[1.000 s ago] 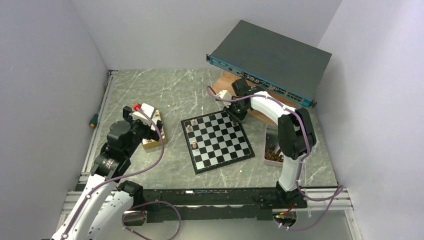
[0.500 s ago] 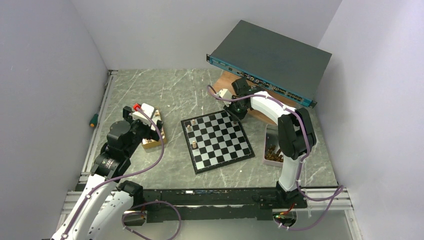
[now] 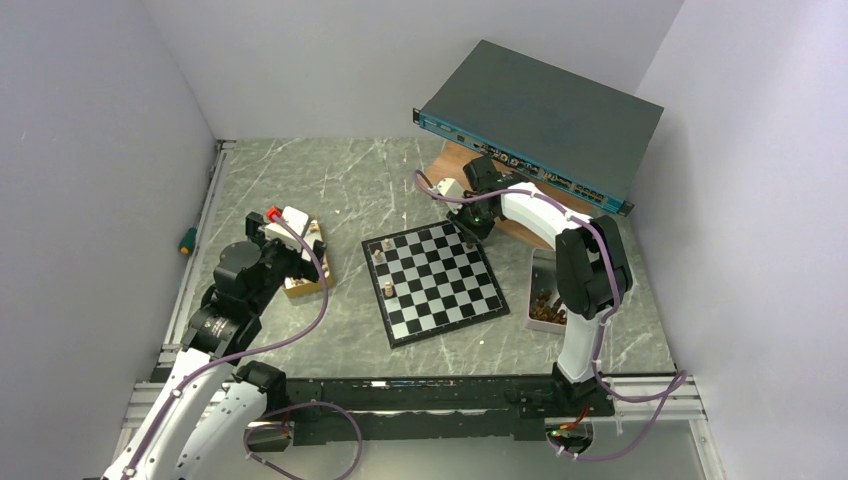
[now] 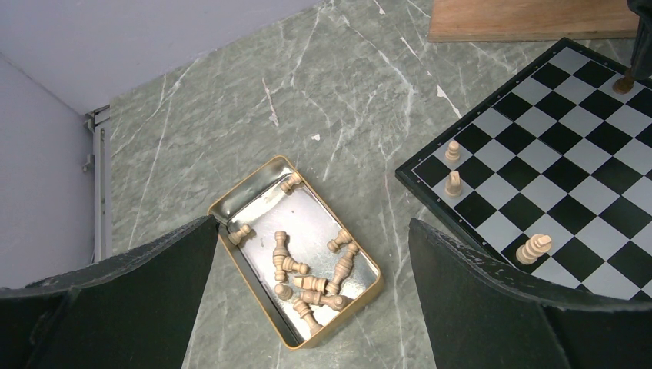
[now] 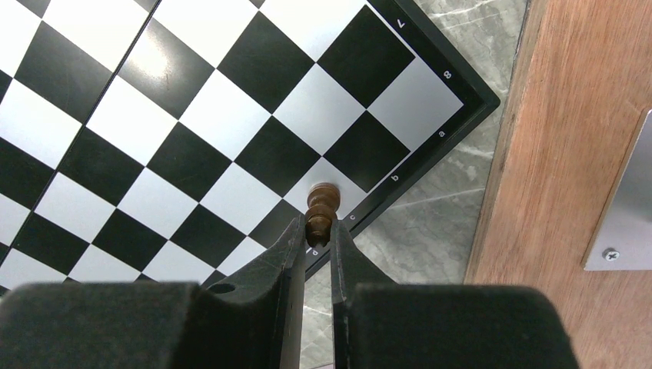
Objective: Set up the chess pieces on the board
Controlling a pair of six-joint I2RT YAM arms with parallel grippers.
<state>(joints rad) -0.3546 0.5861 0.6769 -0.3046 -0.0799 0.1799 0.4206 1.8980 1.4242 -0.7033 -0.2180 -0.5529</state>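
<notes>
The black and silvery board (image 3: 435, 283) lies mid-table. Three light tan pieces stand on its left side (image 4: 454, 183) (image 4: 452, 151) (image 4: 534, 248). My right gripper (image 5: 316, 233) is shut on a dark brown piece (image 5: 321, 207) whose base is at the board's right edge, by the c and d marks; in the top view it is at the far right corner (image 3: 469, 241). My left gripper (image 4: 311, 288) is open and empty, above a gold tin (image 4: 257, 184) holding several tan pieces (image 4: 307, 273).
A brown wooden plank (image 5: 573, 138) lies just beyond the board, under a tilted dark rack unit (image 3: 540, 120). A pink tray (image 3: 538, 268) of dark pieces sits right of the board. A screwdriver (image 3: 186, 240) lies by the left rail.
Both arms stay almost still. The right gripper keeps holding the dark piece at the board's far corner.
</notes>
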